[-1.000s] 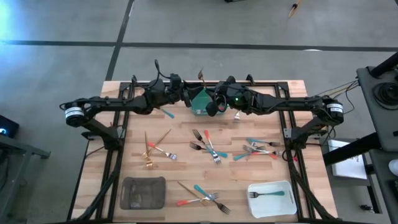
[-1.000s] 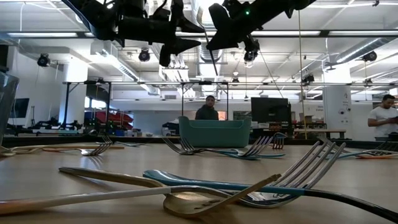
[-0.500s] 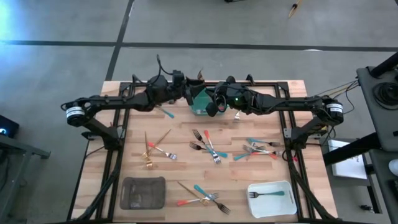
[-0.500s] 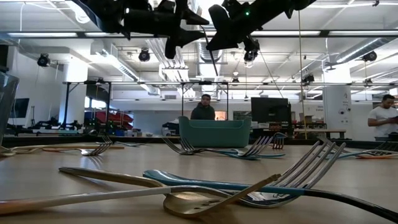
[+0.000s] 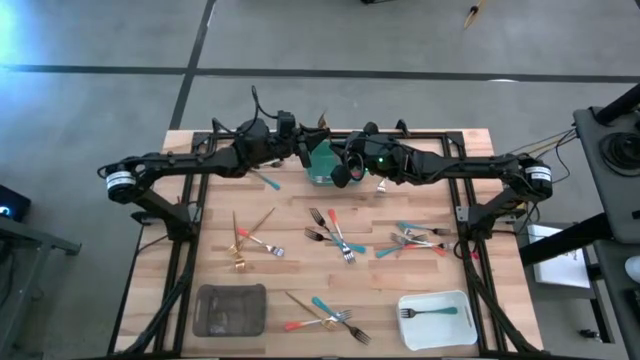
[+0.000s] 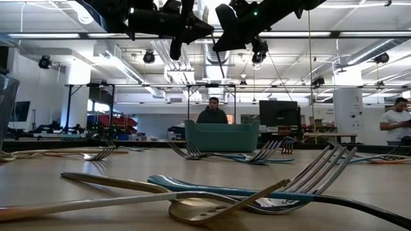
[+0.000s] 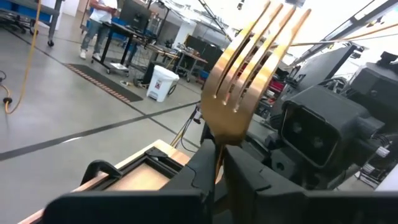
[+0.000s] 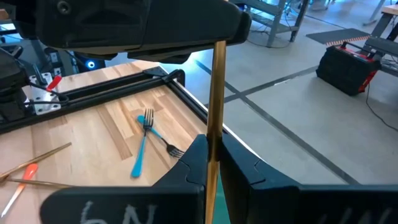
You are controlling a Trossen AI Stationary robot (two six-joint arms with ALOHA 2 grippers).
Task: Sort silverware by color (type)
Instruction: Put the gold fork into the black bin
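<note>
A gold fork (image 7: 249,81) is held up over the green tray (image 5: 322,165) at the table's far middle, between both grippers. My left gripper (image 7: 217,149) is shut on it just below its head. My right gripper (image 8: 212,155) is shut on its handle (image 8: 217,93). In the right wrist view the handle runs from my fingers to the left gripper (image 8: 137,25). More silverware lies flat on the table: gold pieces (image 5: 245,240), and teal and red-orange ones (image 5: 335,235) (image 5: 415,240) (image 5: 325,315). My left gripper pinches the gold fork's neck (image 7: 219,140) between its two fingers, just below the head. The tines stand free beyond the fingertips. The fork is lifted clear of the table. My right gripper pinches the fork's gold handle (image 8: 211,146) between its two fingers, farther from the head than the left gripper's hold. The handle runs straight on past the fingertips to the left gripper. The fork touches neither tray nor table.
A grey tray (image 5: 231,310) sits at the near left. A white tray (image 5: 437,325) at the near right holds a teal-handled fork (image 5: 435,312). One teal piece (image 5: 268,182) lies below the left arm. People stand in the room beyond the table.
My left gripper has risen a little and shut on the gold fork that the right gripper keeps holding. The right gripper and the fork have stayed where they were.
</note>
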